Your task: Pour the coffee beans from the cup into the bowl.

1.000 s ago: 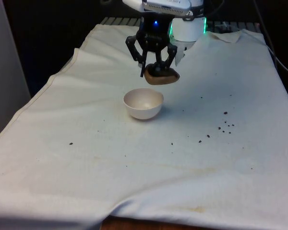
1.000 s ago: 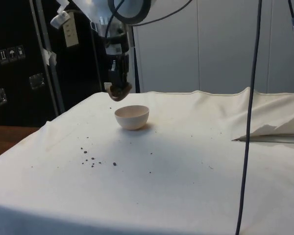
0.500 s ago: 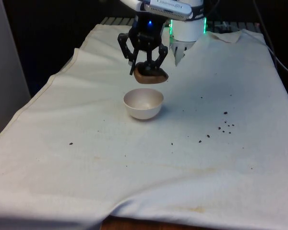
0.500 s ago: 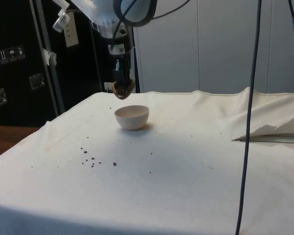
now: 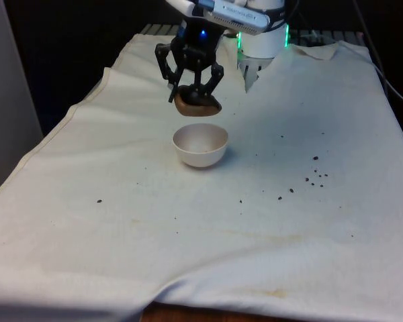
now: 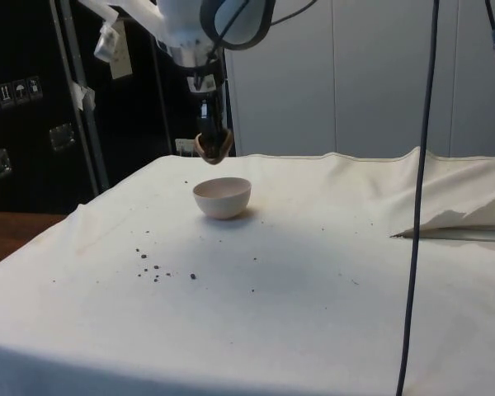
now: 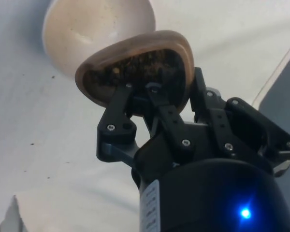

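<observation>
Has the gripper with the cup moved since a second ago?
Yes. The gripper, shut on the brown cup, has risen and shifted toward the front view's left, measured against the white bowl, which stayed put.

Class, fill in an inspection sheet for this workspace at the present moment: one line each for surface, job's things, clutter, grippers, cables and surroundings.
Surface: white cloth over the table, wrinkled, faint stains near the front edge.
Job's things: brown cup holding coffee beans, held in the air above the white bowl; bowl upright on the cloth, apart from the cup.
Clutter: loose beans scattered on the cloth towards the front view's right.
Grippers: gripper shut on the cup's rim.
Cables: dark cable hanging in the side view.
Surroundings: dark cabinets behind the table in the side view.
</observation>
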`<state>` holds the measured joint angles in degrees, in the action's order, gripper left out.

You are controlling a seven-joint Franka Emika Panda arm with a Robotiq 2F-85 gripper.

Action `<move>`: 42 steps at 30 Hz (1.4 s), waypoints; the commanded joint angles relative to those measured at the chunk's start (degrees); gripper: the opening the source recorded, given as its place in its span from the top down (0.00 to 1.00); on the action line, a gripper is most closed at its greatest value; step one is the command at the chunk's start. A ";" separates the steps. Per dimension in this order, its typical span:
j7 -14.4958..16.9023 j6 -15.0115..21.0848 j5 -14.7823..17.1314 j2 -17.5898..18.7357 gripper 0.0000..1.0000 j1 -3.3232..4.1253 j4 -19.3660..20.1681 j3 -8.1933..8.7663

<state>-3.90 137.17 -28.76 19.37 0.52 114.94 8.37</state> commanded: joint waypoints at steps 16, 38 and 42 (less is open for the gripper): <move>-2.69 0.17 -9.11 0.40 0.97 0.23 -0.46 2.23; -15.30 1.72 -21.54 -0.06 0.97 0.57 0.80 2.35; -18.68 2.23 -24.12 -0.52 0.97 0.74 1.95 2.18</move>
<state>-21.43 138.66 -51.62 19.37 0.92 116.43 10.14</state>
